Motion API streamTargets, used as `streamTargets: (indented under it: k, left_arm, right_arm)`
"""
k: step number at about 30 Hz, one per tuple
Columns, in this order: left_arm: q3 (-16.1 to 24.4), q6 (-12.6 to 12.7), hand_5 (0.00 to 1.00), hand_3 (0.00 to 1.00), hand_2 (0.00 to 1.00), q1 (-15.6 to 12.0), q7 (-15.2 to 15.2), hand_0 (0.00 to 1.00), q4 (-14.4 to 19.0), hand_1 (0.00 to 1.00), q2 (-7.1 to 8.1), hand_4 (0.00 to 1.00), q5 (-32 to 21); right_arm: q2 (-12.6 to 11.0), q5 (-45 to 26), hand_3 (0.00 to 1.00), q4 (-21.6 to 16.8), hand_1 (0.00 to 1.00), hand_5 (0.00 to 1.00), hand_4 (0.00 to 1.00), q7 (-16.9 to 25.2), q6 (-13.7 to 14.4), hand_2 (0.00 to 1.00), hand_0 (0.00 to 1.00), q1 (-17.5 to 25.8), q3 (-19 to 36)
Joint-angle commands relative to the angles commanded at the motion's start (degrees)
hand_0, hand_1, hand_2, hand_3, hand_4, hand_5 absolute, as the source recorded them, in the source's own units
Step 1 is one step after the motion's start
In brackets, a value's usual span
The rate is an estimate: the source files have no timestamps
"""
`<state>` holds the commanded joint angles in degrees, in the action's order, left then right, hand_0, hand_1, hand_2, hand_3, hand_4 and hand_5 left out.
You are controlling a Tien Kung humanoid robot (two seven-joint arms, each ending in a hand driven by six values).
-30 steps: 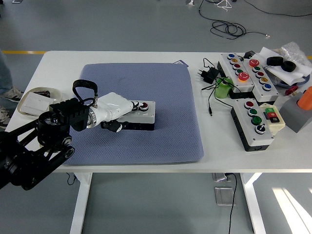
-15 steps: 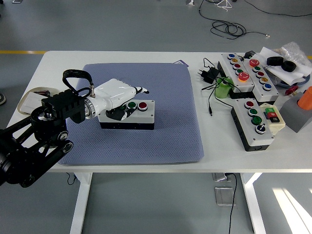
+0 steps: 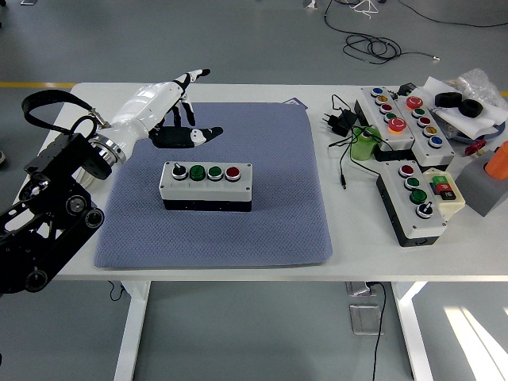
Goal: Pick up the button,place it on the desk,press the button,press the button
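Note:
A grey button box (image 3: pixel 207 185) with a black base lies on the blue mat (image 3: pixel 270 214), left of the mat's middle. Its top carries a black knob, two green buttons and a red button (image 3: pixel 232 172). My left hand (image 3: pixel 179 107) hovers above and behind the box, towards the mat's far left corner. Its white fingers are spread and hold nothing. It is apart from the box. My right arm is out of sight.
More button boxes lie at the right: two long ones (image 3: pixel 397 117) at the back and one (image 3: pixel 411 202) nearer the front. Close by are a black adapter (image 3: pixel 342 121), a green cup (image 3: pixel 363 145), cables and an orange object (image 3: pixel 498 159).
My left hand let go of the button box, lifted and drew back to the far left, opening its fingers. The box now lies free on the mat, in the same place as before.

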<state>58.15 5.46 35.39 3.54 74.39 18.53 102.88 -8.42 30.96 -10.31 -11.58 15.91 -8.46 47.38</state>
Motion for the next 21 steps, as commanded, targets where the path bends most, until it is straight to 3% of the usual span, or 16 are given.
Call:
streamTargets:
  k: [2, 3, 8, 9, 14, 15, 21]
  left_arm:
    - [0.49, 1.99, 0.898, 0.998, 0.781, -0.73, -0.31, 0.461, -0.89, 0.614, -0.20, 0.926, -4.84]
    - [0.73, 3.01, 0.928, 0.998, 0.953, -1.05, -0.67, 0.707, -1.25, 0.817, -0.30, 0.901, -7.45]
    - [1.57, 5.64, 0.928, 0.998, 0.953, -2.18, -1.89, 0.707, -2.29, 0.817, -0.56, 0.901, -18.94]
    - [1.94, 5.66, 0.962, 0.998, 0.998, -2.54, -2.12, 0.834, -2.58, 0.895, -0.62, 0.882, -21.18]
    - [2.76, 5.87, 0.962, 0.998, 0.998, -3.42, -3.51, 0.834, -3.83, 0.895, -0.69, 0.882, -31.37]
    - [2.95, 6.28, 0.998, 0.998, 0.998, -3.63, -4.07, 0.884, -4.47, 0.934, -0.68, 0.835, -32.12]
    - [4.26, 7.17, 0.998, 0.998, 0.998, -5.07, -4.64, 0.895, -6.67, 0.945, -0.66, 0.813, -34.52]
  right_arm:
    - [-0.01, 0.05, 0.751, 0.00, 0.797, 0.479, 0.412, -0.02, 0.02, 0.817, 0.787, 0.02, 0.06]
    - [-0.02, 0.03, 0.751, 0.00, 0.797, 0.479, 0.412, -0.01, 0.02, 0.817, 0.787, 0.02, 0.05]
    - [-0.02, -0.13, 0.751, 0.00, 0.797, 0.479, 0.412, 0.01, 0.08, 0.817, 0.787, 0.01, 0.04]
    - [-0.05, -0.19, 0.751, 0.00, 0.797, 0.479, 0.412, 0.06, 0.05, 0.817, 0.787, 0.01, -0.03]
    - [-0.14, 0.00, 0.751, 0.00, 0.797, 0.479, 0.412, 0.06, -0.02, 0.817, 0.787, 0.00, 0.03]
    - [-0.15, 0.06, 0.751, 0.00, 0.797, 0.479, 0.412, 0.05, -0.04, 0.817, 0.787, 0.00, 0.05]
    - [-0.15, -0.16, 0.751, 0.00, 0.797, 0.479, 0.412, 0.11, -0.04, 0.817, 0.787, 0.02, -0.11]
